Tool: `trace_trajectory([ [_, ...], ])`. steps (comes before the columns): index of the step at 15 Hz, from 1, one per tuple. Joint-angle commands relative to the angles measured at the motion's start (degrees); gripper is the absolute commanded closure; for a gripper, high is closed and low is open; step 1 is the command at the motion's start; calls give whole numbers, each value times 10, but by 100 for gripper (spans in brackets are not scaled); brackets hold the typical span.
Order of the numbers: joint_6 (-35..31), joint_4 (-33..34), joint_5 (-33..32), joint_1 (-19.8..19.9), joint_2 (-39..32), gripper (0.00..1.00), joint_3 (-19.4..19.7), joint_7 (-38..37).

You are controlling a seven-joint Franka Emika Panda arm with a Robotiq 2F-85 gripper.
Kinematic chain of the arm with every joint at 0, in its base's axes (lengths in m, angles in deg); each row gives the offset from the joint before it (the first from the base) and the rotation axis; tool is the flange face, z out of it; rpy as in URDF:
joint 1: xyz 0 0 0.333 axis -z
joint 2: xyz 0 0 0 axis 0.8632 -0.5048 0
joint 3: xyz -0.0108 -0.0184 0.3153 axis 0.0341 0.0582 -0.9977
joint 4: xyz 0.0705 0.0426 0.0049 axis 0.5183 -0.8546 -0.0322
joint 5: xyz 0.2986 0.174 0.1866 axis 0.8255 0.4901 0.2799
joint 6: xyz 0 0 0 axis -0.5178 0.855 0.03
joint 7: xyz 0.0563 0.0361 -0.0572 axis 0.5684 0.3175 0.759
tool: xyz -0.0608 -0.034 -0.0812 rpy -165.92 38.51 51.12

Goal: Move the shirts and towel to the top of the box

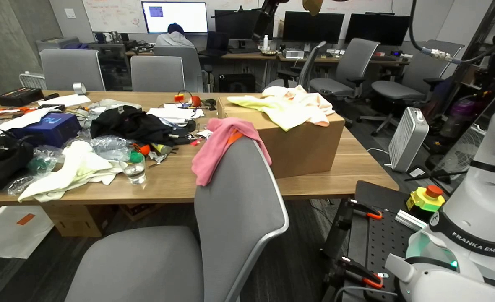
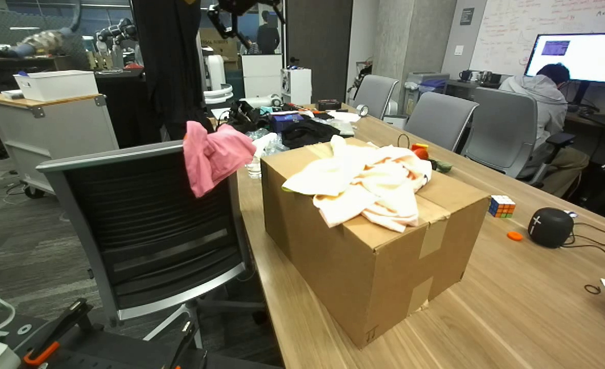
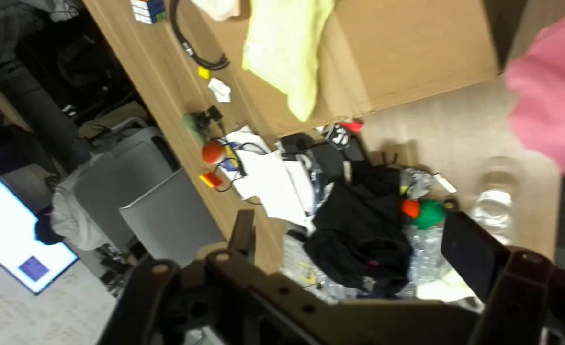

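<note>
Wrist view: the tool [image 3: 349,227], spread around nothing, has the pink cloth [image 3: 550,100], likely next, to its upper right, just past a corner of the box [image 3: 421,52]. The cloth hangs, seemingly lengthwise, down the chair back [image 1: 239,205] near an edge of the table [image 3: 455,129]. Pale shirts [image 2: 364,182] lie atop the box.

The white Franka Emika Panda arm [image 1: 480,195] stands at the edge of an exterior view, its maker's name in white letters on a black band [image 1: 478,244] and a green light [image 1: 454,264] glowing lower down. The black Robotiq tool [image 3: 350,227] hangs high at the top of both exterior views, partly out of sight; the wrist view catches its two dark fingers [image 3: 471,254] spread wide apart and facing each other ahead of their linkages [image 3: 258,280].
</note>
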Motion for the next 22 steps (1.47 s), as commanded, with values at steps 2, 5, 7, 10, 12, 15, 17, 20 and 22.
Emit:
trace_trajectory([
  [2, 88, -51, 123, -62, 61, 0, -17, 130],
  [5, 137, -70, 198, -105, 76, 0, -24, 192],
  [7, 154, -91, 231, -130, 80, 0, -30, 224],
  [10, 141, -127, 243, -152, 76, 0, -48, 231],
  [12, 120, -146, 228, -157, 69, 0, -65, 211],
  [15, 78, -166, 209, -154, 56, 0, -84, 187],
  [17, 49, -172, 194, -148, 47, 0, -93, 166],
  [20, 19, -173, 164, -139, 32, 0, -103, 134],
  [22, 10, -167, 140, -130, 18, 0, -109, 110],
])
